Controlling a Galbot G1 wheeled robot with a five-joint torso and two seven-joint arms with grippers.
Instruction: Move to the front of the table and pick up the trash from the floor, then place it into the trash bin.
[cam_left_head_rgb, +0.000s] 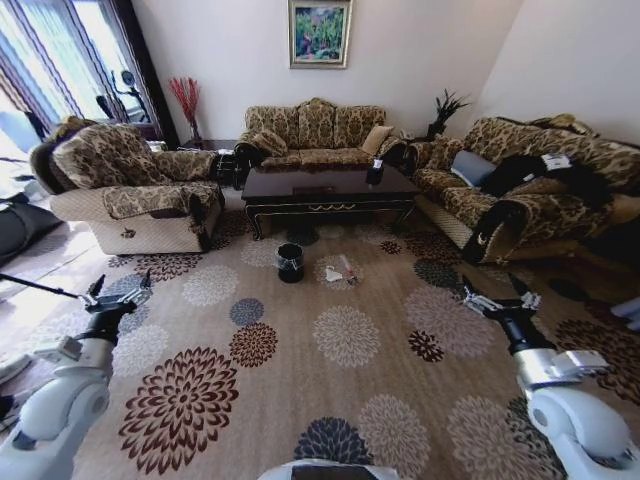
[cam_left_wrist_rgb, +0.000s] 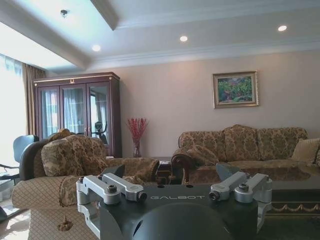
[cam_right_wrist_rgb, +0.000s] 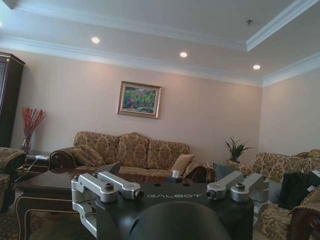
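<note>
You are seeing: trash (cam_left_head_rgb: 337, 271) lying beside the trash bin (cam_left_head_rgb: 290, 262), before the table (cam_left_head_rgb: 328, 189); left gripper (cam_left_head_rgb: 118, 293) and right gripper (cam_left_head_rgb: 490, 297) both hovering with fingers spread apart

Tan carpet (cam_left_head_rgb: 340, 390) with big brown, grey and cream flower bursts. Glossy near-black surface (cam_left_head_rgb: 325, 187), gold trim on front. Small black trash bin (cam_left_head_rgb: 290, 262). Gold-brown damask sofas (cam_left_head_rgb: 315, 130). White trash (cam_left_head_rgb: 333, 273) scrap.
</note>
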